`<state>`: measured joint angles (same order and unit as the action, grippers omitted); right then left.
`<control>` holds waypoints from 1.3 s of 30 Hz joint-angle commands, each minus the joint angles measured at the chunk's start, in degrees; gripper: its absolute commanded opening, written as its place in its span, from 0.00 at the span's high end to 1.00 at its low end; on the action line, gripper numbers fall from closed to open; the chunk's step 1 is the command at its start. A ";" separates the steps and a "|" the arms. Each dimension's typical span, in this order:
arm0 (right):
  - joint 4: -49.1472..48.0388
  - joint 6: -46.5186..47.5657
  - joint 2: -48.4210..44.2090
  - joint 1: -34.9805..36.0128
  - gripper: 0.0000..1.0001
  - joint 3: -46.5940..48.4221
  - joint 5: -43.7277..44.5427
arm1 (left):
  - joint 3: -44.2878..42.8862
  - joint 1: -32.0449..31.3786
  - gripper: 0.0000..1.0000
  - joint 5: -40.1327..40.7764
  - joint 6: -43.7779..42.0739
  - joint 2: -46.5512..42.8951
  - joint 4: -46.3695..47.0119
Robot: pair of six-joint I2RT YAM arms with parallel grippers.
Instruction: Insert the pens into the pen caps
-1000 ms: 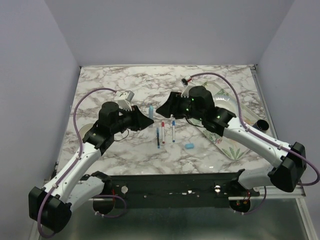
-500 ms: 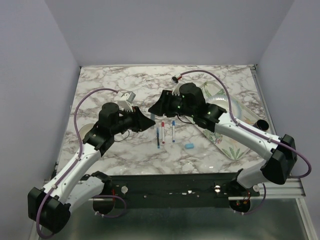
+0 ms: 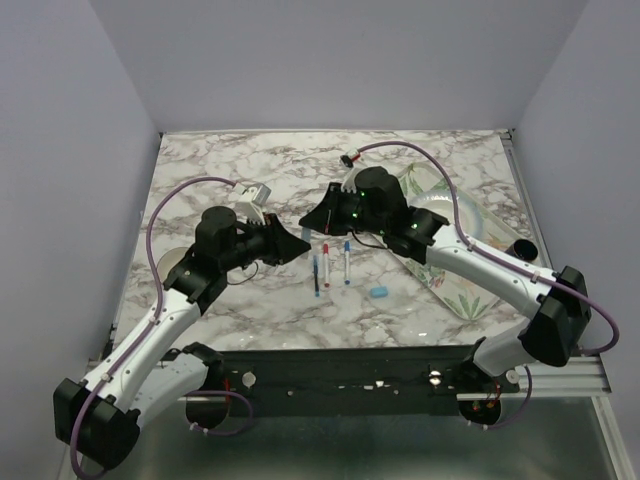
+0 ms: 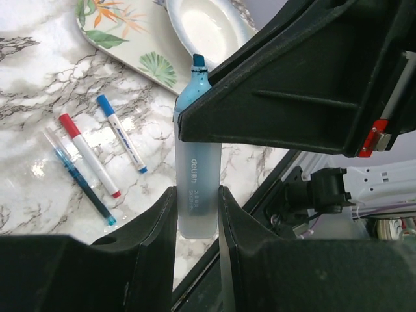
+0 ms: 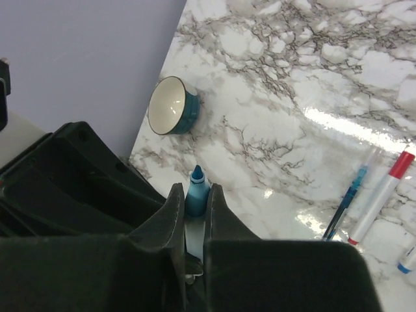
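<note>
Left gripper [image 4: 196,198] pinches lower barrel of light-blue pen [image 4: 194,153], held in air between the two arms over mid-table. Right gripper [image 5: 194,192] comes at it from opposite side, fingers just below pen's darker blue tip. Three thin pens lie side by side on marble table [image 3: 260,300] just beside: blue pen [image 3: 316,274], red-ended pen [image 3: 326,263], blue-ended pen [image 3: 347,262]. Light-blue cap [image 3: 378,292] lies alone, near floral tray [image 3: 466,298]. Teal cup [image 5: 172,105] sits at table's left edge.
</note>
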<state>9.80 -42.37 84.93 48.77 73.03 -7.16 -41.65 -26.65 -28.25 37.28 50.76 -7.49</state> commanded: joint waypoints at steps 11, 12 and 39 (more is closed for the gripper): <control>-24.73 4.75 -9.60 0.71 0.99 -14.75 -16.21 | -3.17 -0.24 0.33 -12.35 -2.82 -2.76 -1.92; -28.14 4.67 -10.91 0.53 0.99 -15.81 -17.00 | -3.18 -0.24 0.23 -12.70 -2.65 -3.38 -1.57; -45.42 3.17 -15.14 0.44 0.96 -23.29 -23.08 | 3.86 -0.24 1.00 -26.86 10.64 -5.85 17.71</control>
<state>-37.60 -41.52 69.76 49.01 48.27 -29.91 -37.58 -26.65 -56.05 49.78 44.25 12.82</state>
